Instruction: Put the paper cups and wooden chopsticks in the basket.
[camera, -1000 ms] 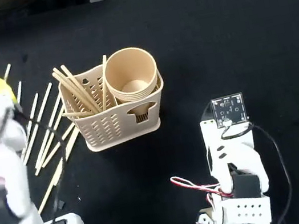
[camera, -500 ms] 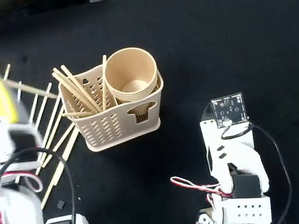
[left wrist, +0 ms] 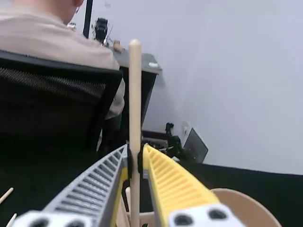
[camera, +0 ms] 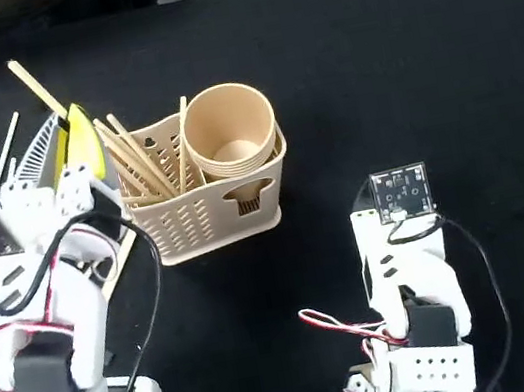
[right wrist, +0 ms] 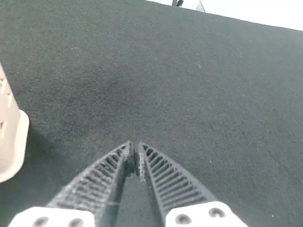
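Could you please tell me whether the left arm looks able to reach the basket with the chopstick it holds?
Probably yes: the left claw grips the chopstick right beside the basket, with nothing between them.

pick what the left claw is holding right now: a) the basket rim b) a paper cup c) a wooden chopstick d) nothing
C: in the left wrist view the left claw is shut on a wooden chopstick that stands up out of its grip.
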`<state>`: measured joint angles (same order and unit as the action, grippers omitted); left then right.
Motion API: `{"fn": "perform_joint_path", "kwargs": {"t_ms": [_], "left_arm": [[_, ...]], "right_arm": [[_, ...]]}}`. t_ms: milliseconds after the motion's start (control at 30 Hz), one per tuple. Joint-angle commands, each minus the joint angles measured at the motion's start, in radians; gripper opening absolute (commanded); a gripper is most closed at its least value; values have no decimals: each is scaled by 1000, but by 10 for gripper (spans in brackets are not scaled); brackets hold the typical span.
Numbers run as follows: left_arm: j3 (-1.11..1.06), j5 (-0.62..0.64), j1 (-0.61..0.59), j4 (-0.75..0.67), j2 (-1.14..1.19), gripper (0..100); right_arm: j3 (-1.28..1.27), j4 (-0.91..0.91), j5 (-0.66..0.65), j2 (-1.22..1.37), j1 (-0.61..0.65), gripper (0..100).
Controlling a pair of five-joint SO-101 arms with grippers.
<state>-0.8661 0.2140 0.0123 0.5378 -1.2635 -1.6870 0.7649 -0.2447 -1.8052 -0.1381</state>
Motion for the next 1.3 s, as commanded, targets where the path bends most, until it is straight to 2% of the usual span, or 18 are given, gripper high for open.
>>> {"fn": "perform_joint_path", "kwargs": {"t_ms": [0,100,200,300,400,533,633,767,900,1100,1267], "left_arm": [[-35,-11,8,-26,5,110],[-15,-6,10,57,3,206],[68,-15,1,164,8,209],[154,-91,-39,262,9,209],[229,-117,-150,334,15,208],[286,-123,-415,396,109,208],[292,-172,-576,396,252,208],[294,-275,-680,394,483,208],[295,-341,-722,373,701,208],[297,-331,-774,262,941,209],[381,-318,-803,262,1119,210]], "right_arm": [[4,-11,0,-65,6,21],[4,-11,0,-65,6,21],[4,-11,0,-65,6,21],[4,-11,0,-65,6,21],[4,-11,0,-65,6,21],[4,-11,0,-65,6,21],[4,-11,0,-65,6,21],[4,-11,0,-65,6,21],[4,-11,0,-65,6,21],[4,-11,0,-65,6,21],[4,-11,0,-65,6,21]]}}
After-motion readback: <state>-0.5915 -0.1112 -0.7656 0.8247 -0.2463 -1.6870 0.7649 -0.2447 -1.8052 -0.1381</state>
